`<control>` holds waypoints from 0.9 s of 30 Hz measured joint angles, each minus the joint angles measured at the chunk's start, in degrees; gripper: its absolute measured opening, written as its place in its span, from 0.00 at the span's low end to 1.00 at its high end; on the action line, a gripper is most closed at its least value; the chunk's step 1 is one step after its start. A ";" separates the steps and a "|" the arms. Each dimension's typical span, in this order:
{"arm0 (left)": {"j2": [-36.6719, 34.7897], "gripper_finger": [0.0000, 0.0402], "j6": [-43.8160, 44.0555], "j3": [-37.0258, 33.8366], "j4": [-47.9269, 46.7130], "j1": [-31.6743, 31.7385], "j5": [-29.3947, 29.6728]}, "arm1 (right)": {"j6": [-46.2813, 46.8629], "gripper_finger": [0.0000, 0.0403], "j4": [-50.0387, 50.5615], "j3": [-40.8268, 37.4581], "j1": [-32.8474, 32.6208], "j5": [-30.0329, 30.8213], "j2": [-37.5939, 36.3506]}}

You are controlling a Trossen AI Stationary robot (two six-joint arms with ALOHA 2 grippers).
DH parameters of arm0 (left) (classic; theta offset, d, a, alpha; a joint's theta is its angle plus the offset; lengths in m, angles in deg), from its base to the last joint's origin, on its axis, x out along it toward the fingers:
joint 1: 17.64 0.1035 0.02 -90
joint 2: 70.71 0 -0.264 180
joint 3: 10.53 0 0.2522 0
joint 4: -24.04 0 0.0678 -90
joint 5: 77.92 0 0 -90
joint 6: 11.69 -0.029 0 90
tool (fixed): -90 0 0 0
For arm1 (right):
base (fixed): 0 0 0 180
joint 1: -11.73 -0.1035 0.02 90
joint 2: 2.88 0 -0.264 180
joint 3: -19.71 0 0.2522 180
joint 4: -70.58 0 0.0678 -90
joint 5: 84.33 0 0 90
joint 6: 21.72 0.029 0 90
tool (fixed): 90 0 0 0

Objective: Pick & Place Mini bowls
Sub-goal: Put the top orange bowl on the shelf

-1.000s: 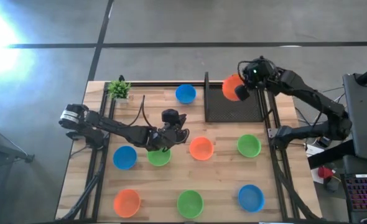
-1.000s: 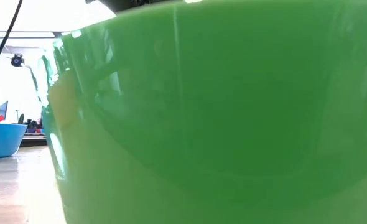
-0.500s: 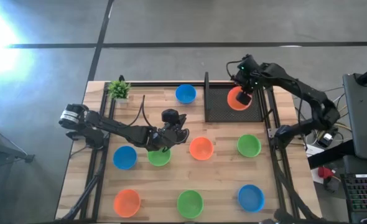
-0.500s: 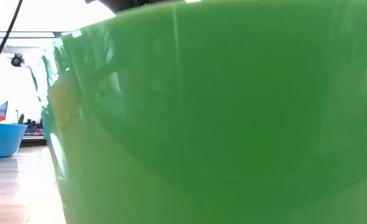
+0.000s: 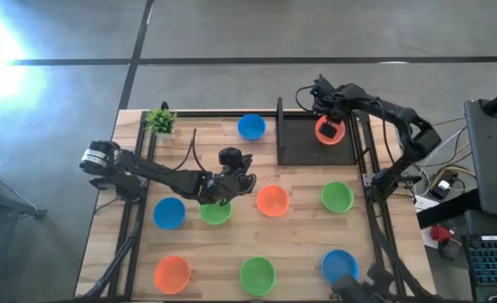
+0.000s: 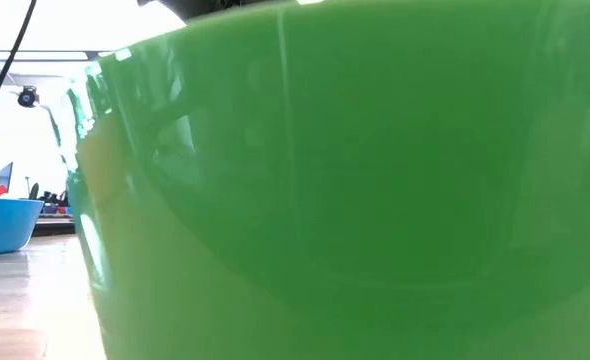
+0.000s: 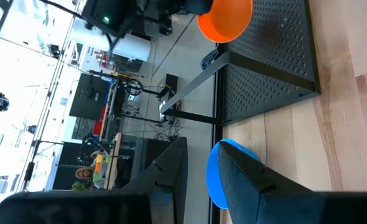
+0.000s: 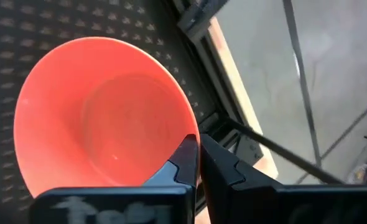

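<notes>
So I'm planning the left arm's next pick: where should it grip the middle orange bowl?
Pinch the orange bowl's rim from above, one finger inside. It sits upright and open, with clear wood around it. The left gripper is beside it.

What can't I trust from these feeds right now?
- Low view: one green bowl fills the lens, hiding nearly the whole table and both arms.
- High view: whether the orange bowl touches the black perforated tray; the right gripper covers it.
- High view: the left gripper blocks part of the green bowl.
</notes>
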 joint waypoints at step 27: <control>0.00 0.22 1.08 -0.02 0.01 0.04 0.01 | -13.48 0.02 -5.69 0.02 4.44 3.03 5.43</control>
